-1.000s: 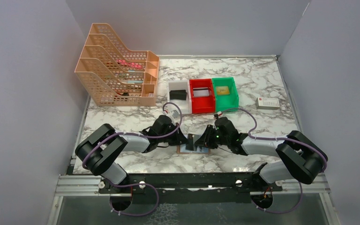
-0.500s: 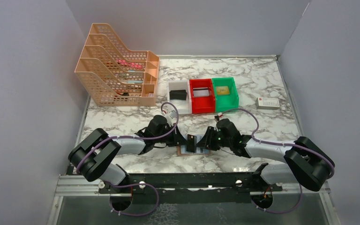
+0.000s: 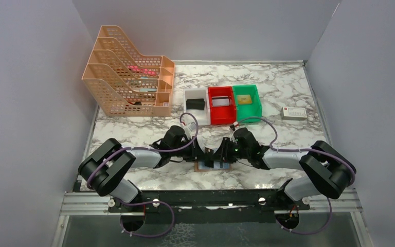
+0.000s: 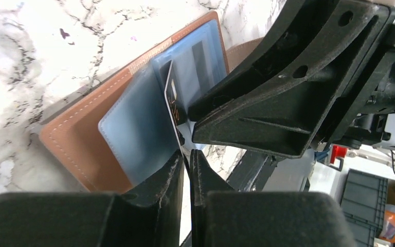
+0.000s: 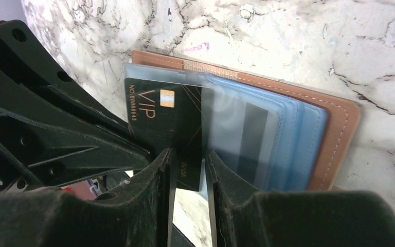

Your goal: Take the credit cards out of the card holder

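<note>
The overhead view reaches me bright and even, lit from above, sharp edge to edge, with only soft shadows under the arms on the counter (image 3: 288, 87). Both wrist views are softer. The left gripper (image 4: 186, 157) and right gripper (image 5: 187, 154) sit close as dark, blurred masses, while the card holder (image 5: 339, 118) stays crisp, its clear sleeves carrying a milky sheen.

Beyond the right pincer (image 3: 217, 154) sit red bin (image 3: 221, 120) and green bin (image 3: 248, 113); white bin (image 3: 191, 95), file rack (image 3: 128, 95) leftward; white box (image 3: 293, 113) rightward.
</note>
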